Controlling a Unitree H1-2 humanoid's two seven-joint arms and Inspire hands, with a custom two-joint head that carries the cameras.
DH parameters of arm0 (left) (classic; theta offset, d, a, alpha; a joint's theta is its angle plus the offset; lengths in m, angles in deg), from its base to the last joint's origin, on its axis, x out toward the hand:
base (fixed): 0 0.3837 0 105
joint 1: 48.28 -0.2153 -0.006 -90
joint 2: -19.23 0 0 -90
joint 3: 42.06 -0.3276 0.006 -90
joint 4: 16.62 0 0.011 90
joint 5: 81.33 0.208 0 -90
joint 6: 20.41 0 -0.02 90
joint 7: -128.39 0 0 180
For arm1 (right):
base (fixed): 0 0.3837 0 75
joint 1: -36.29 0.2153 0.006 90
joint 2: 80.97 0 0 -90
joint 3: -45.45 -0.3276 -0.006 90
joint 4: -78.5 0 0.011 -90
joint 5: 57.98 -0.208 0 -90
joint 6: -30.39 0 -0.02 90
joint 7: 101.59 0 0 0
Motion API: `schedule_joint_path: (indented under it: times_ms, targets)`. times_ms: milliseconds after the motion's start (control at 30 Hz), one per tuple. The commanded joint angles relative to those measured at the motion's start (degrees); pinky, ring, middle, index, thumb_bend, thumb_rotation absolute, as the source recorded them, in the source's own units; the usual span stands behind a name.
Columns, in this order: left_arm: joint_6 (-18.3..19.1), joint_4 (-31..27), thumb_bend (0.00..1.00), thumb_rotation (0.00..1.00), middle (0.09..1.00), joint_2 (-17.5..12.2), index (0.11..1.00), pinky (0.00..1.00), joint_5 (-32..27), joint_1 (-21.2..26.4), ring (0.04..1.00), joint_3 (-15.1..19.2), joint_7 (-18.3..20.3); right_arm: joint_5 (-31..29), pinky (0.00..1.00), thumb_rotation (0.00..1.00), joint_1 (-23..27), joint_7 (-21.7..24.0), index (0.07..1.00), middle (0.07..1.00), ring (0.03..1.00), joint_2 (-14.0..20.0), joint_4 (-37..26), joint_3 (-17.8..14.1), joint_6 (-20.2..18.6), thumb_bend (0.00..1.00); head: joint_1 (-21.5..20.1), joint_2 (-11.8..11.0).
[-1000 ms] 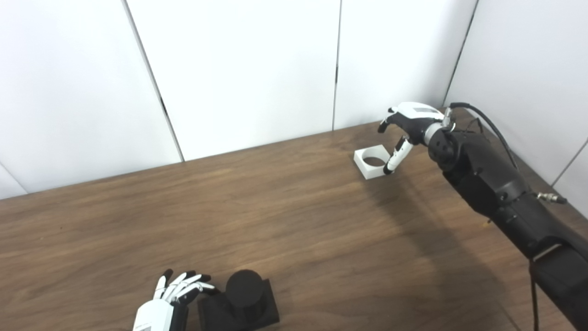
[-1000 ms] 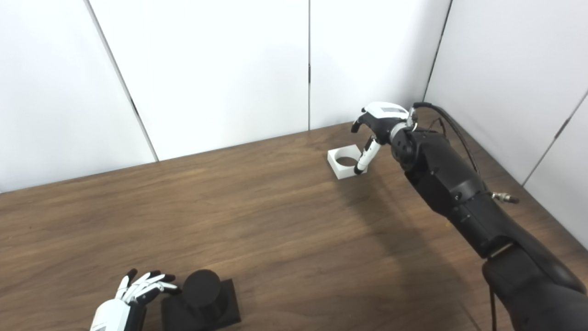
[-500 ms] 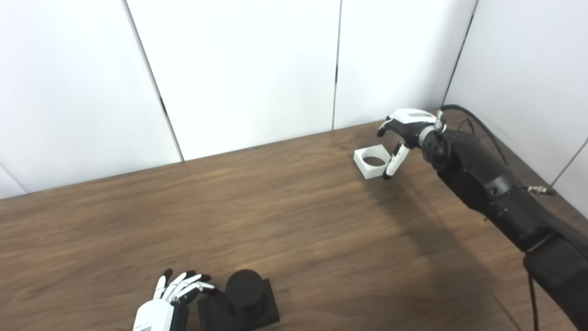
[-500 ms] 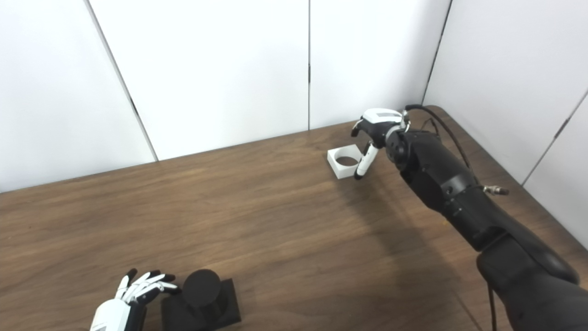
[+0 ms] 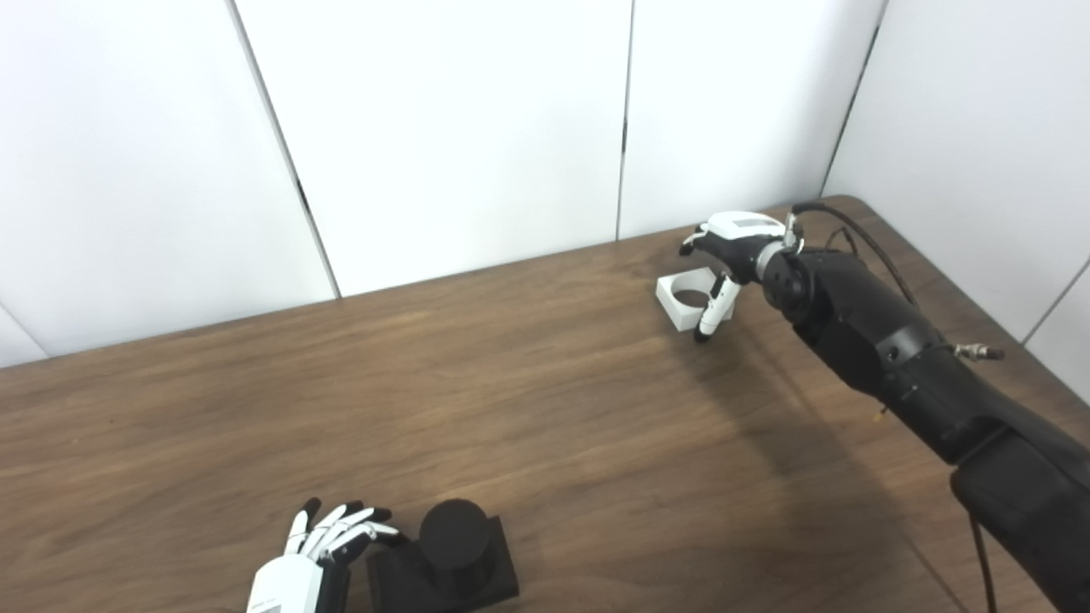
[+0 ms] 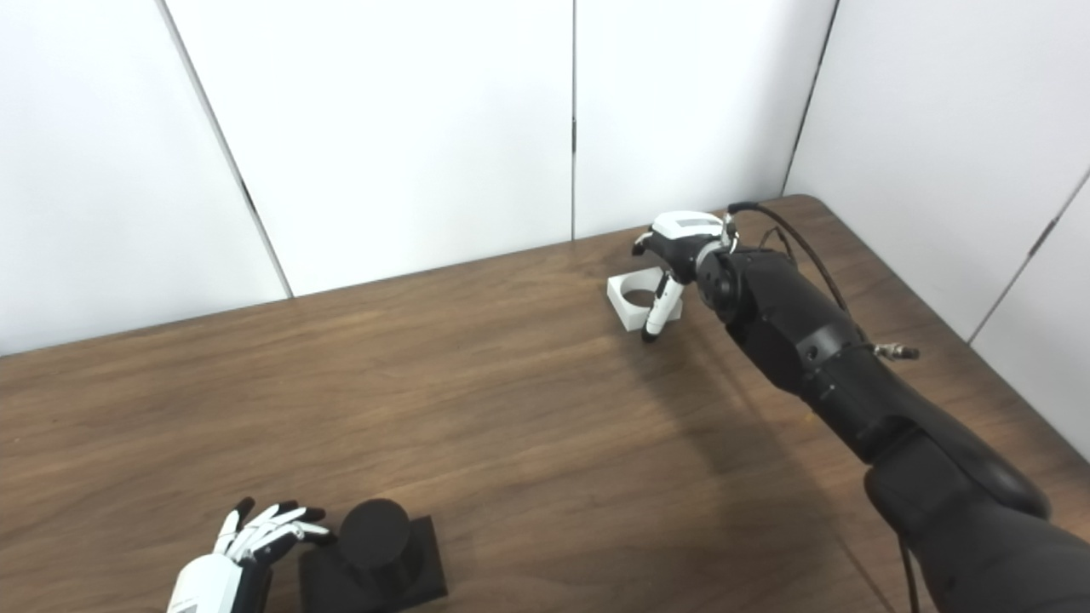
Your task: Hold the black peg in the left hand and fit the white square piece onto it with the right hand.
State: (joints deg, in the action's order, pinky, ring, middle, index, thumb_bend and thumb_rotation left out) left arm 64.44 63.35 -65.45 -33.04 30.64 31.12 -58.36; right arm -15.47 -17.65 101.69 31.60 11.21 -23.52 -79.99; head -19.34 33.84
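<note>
A: What takes up most of the view?

B: White wall panels (image 5: 460, 128) with dark seams stand along the far side and turn a corner at the right. Below them a dark brown wooden table (image 5: 511, 426) fills the rest, its far right corner rounded.

A: And the next biggest thing?

B: The right arm (image 5: 903, 366), black, with a cable looping over its wrist. It reaches from the lower right corner up toward the table's far right and throws a wide soft shadow on the wood beside it.

A: Where are the task's pieces?

B: The black peg (image 5: 453, 536) stands upright on its square black base at the near edge, left of centre. The white square piece (image 5: 685, 300), with a round hole through it, lies flat on the table far away near the back right, well apart from the peg.

A: What about the hands?

B: The right hand (image 5: 729, 255) hangs over the white square piece with its fingers apart, arched above it; one finger points down across the piece's near right corner. Whether it touches I cannot tell, but it grips nothing. The left hand (image 5: 315, 553) sits just left of the peg's base, fingers spread, holding nothing.
</note>
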Motion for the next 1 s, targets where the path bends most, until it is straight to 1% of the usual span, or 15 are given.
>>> schedule_joint_path:
  times_ms: [0, 200, 400, 500, 600, 767, 967]
  targets:
    - [1.2, 2.4, 0.52, 0.05, 0.774, -1.1, 0.484, 1.0, 0.4, -0.8, 0.866, 0.7, 0.0, 0.5, 0.99, 0.22, 3.6, -1.4, 0.872, 1.0, 1.0, 0.6, -0.3, -0.5, 1.4, 0.99, 0.0, 0.1]
    - [1.1, 2.2, 0.52, 0.05, 0.774, -1.0, 0.484, 1.0, 0.4, -0.9, 0.866, 0.6, -0.1, 0.9, 1.0, 0.22, 3.6, -1.6, 0.855, 1.0, 1.0, 0.6, 0.7, -0.2, 1.3, 0.97, 0.2, 0.3]
    - [1.3, 1.8, 0.52, 0.05, 0.776, -1.0, 0.485, 1.0, 0.3, -1.0, 0.868, 0.6, 0.3, 1.0, 0.97, 0.22, 3.0, -1.2, 0.822, 0.996, 1.0, 0.6, -0.7, -0.4, 0.5, 0.94, 0.2, 0.3]
    - [1.2, 1.8, 0.52, 0.05, 0.774, -0.9, 0.484, 1.0, 0.2, -1.0, 0.867, 0.7, 0.2, 1.3, 0.98, 0.23, 2.9, -1.1, 0.802, 0.99, 1.0, 0.7, -0.8, -0.1, 0.4, 0.92, 0.3, 0.4]
    - [1.1, 1.9, 0.52, 0.05, 0.773, -0.9, 0.485, 1.0, 0.3, -1.0, 0.866, 0.7, 0.0, 2.0, 0.99, 0.25, 3.0, -0.6, 0.803, 0.987, 1.0, 0.8, -1.0, 0.3, 0.3, 0.89, 0.3, 0.5]
    - [1.6, 1.3, 0.52, 0.05, 0.776, -0.9, 0.485, 1.0, 0.4, -1.2, 0.867, 0.6, 0.6, 3.3, 0.97, 0.28, 3.2, -0.4, 0.801, 0.961, 1.0, 0.9, -0.7, 0.9, 0.8, 0.87, 0.5, 0.7]
    - [1.7, 0.9, 0.52, 0.05, 0.78, -0.7, 0.485, 1.0, 0.5, -1.4, 0.868, 0.5, 0.8, 3.5, 0.95, 0.27, 3.0, -0.2, 0.796, 0.947, 1.0, 0.8, -0.8, 0.6, 0.7, 0.87, 0.7, 0.8]
